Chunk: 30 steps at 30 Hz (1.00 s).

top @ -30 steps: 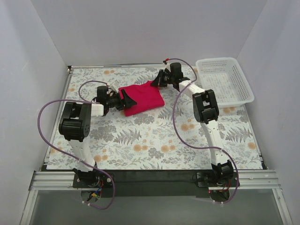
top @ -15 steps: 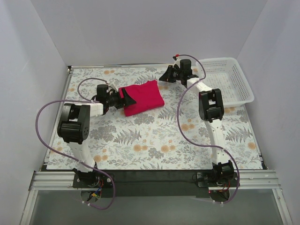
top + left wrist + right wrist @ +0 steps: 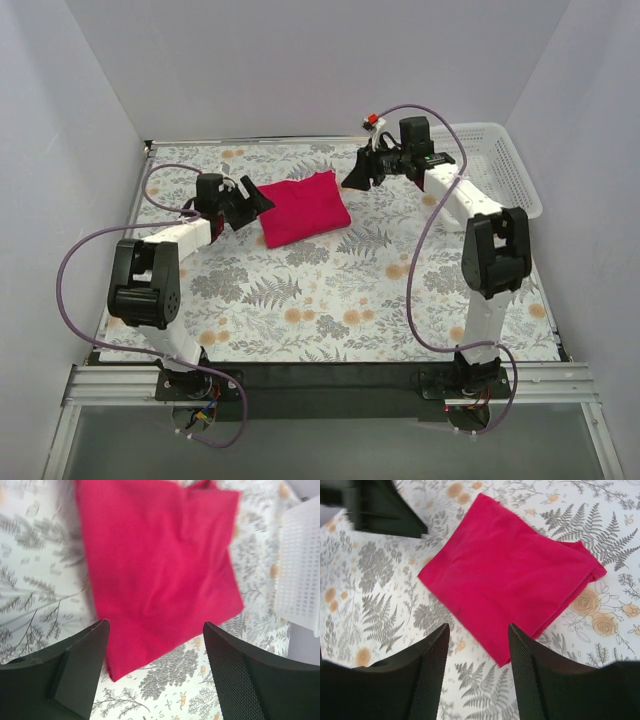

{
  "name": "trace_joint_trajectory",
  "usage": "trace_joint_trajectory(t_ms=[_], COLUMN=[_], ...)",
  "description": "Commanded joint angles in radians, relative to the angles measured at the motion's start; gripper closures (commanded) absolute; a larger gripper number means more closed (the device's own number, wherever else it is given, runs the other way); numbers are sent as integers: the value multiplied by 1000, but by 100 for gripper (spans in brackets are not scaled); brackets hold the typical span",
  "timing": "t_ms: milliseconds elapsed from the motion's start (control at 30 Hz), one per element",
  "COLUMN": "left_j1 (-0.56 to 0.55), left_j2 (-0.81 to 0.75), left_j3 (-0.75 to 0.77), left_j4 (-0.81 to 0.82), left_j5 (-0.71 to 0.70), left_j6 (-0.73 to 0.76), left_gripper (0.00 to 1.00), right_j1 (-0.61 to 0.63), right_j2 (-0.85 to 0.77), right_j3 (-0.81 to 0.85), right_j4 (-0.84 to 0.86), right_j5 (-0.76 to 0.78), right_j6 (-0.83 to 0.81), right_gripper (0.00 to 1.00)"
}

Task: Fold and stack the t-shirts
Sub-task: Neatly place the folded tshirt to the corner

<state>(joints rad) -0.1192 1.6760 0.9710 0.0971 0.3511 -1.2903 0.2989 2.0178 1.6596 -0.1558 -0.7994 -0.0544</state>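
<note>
The magenta-red t-shirt lies folded into a rough square on the flowered tablecloth, at the back middle. It also shows in the left wrist view and the right wrist view. My left gripper is open and empty, just left of the shirt's left edge and raised off it; in its own view the jaws stand apart above the shirt's corner. My right gripper is open and empty, a little to the right of the shirt's far right corner, also shown in the right wrist view. No neck tag shows.
A white mesh basket stands at the back right, behind the right arm, and shows at the right edge of the left wrist view. White walls close in the table on three sides. Purple cables loop beside both arms.
Both grippers have drawn back from the shirt: the left one moved left off its edge, the right one lifted away to the right. The shirt stays folded in place.
</note>
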Motion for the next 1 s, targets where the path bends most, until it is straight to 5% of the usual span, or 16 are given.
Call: trace_joint_trajectory(t_ms=[0,367,533,767,967], left_j1=[6,-14,-40,-4,82], left_j2=[65,263,363,358,317], left_j3=[-6,147,204,285,357], left_j4=[-71,-241,-293,-362,-398], left_j5=[-20,-64,-67,-197,-262], left_j6=[-102,-113,-90,60,279], left_gripper=[30,36,55,100,100], right_j1=[6,-23,-55,-83,-96], right_j2=[-150,-396,-447,-499,-514], right_j3=[-116,-451,-495,-549,-566], right_j4=[-146,-163,-153,-126,-120], right_j5=[-9,-11,-18,-32,-47], right_j6=[-214,-282,-279,-274,-274], right_gripper=[51,45,44,44,44])
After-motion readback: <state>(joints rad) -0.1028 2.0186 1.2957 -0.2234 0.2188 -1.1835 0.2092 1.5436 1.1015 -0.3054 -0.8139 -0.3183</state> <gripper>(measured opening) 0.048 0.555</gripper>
